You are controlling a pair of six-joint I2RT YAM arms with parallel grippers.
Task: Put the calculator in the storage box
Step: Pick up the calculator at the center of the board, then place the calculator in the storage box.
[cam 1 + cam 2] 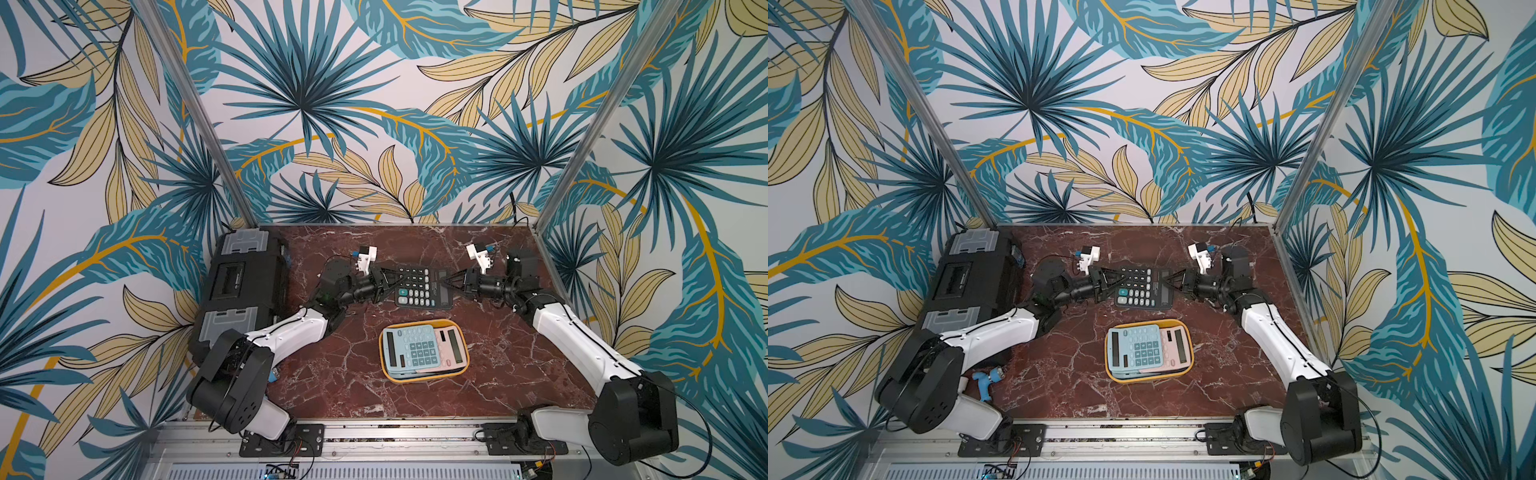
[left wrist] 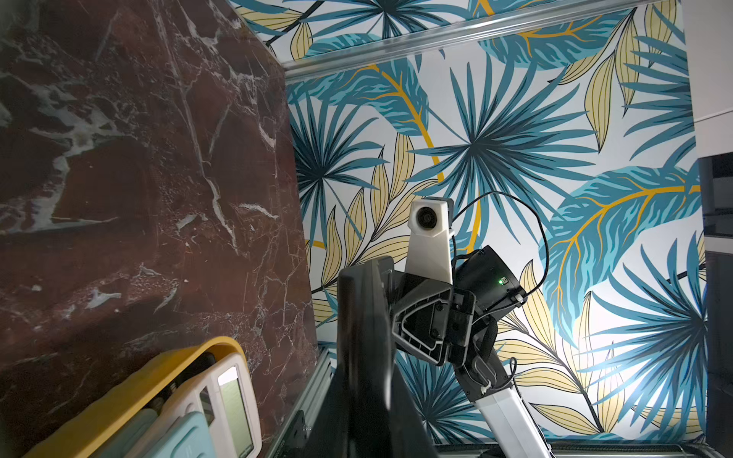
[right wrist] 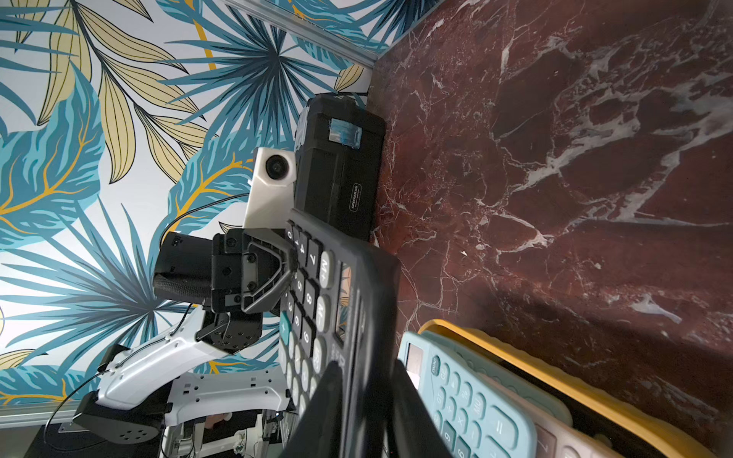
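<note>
Inspection of your cell, non-task items only.

1. Black toolbox: it lies lengthwise along the left edge of the tabletop, its far end in the back left corner. Lid shut. Two grey translucent lid compartments, one at each end, with a recessed black handle between them. The right wrist view shows its long side with a pale blue sticker and a small brand plate; the print is too small to read.

2. Small blue drill-shaped item: it lies on the tabletop near the front left, close to the toolbox's near end.

3. Tabletop: dark red marble pattern with white veins.

4. Enclosure: tropical-leaf wallpaper on all walls, two aluminium posts at the back corners.
</note>
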